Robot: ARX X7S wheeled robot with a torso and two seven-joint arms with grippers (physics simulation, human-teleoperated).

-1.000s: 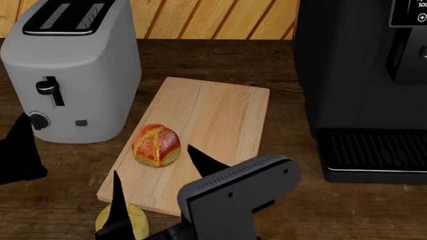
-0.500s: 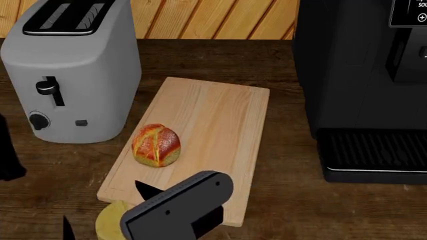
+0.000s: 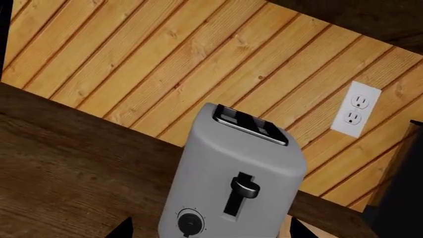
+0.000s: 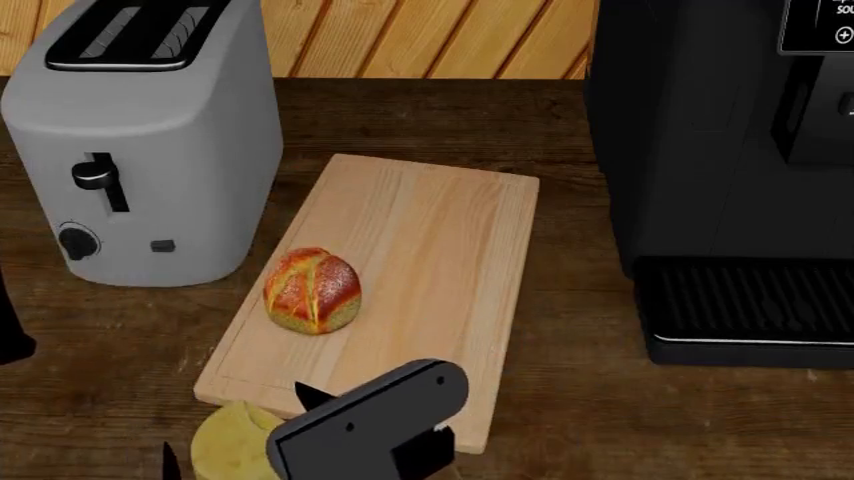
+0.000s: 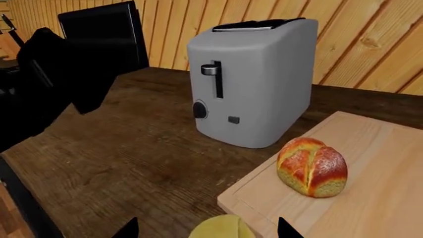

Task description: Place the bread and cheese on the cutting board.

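The bread [image 4: 314, 290] lies on the near left part of the cutting board [image 4: 427, 230]; it also shows in the right wrist view [image 5: 312, 167]. The cheese [image 4: 230, 440] sits on the table just off the board's near left corner. My right gripper [image 4: 240, 428] is open, with its fingertips on either side of the cheese [image 5: 223, 228] and not touching it. My left gripper [image 3: 211, 232] is open and empty, facing the toaster; only a dark edge of it [image 4: 8, 320] shows in the head view.
A grey toaster [image 4: 140, 140] stands left of the board, close to its edge. A black coffee machine [image 4: 727, 170] stands at the right. A wooden plank wall [image 4: 427, 35] with an outlet [image 3: 357, 109] runs behind. The tabletop [image 4: 587, 420] is dark wood.
My right gripper has moved left and toward me, from over the board's near edge to straddling the cheese. My left gripper has drawn back to the left edge of the head view.
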